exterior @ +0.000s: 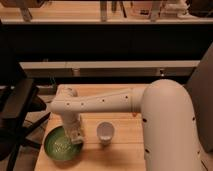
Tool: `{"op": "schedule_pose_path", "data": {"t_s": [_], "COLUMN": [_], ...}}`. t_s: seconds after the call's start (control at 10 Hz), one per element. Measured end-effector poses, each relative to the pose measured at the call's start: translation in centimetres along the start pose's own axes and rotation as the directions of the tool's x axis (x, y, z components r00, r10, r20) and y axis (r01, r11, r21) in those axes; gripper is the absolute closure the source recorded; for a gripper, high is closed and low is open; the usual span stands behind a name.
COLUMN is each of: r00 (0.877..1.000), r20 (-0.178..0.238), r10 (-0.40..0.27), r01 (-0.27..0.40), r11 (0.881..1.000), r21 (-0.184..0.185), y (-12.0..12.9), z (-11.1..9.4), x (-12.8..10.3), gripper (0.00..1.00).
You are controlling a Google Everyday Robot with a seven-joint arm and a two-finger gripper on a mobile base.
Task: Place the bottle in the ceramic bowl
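**Camera view: my gripper down at the green bowl's rim**

Camera view catches my gripper [75,137] pointing straight down at the near left of the table [127,152], low over the right-hand edge of the ceramic bowl [53,149]. How wide it stands, and whether it has hold of anything, I cannot tell — it shows only as a pale block below my wrist. The bottle I cannot make out, neither at the gripper nor clearly inside the bowl, whose mottled green inside shows a few pale flecks that I cannot read.

My arm [105,102] runs in from the right as one long white link, bends at the elbow above the bowl and drops to the wrist. The bowl sits at the table's front left corner, wide and shallow and glossy. Just to the right of the gripper, apart from the bowl, a small white cup [105,132] stands upright on the pale wood. Beyond the table's left edge stands a black chair [17,107] — dark cabinets fill the background.
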Motion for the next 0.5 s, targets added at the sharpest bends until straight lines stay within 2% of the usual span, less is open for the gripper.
{"op": "schedule_pose_path", "data": {"t_s": [0.3,0.4,0.5], "r00": [1.000,1.000,1.000], "r20": [0.000,-0.001,-0.002], "r10": [-0.002,-0.003,-0.005], "r01": [0.002,0.003,0.005], "r11": [1.000,1.000,1.000], "r21": [-0.001,-0.002,-0.004], "y": [0.11,0.16,0.22], "z": [0.07,0.08,0.12], "x": [0.05,0.07,0.11], "gripper": [0.52,0.56,0.56]}}
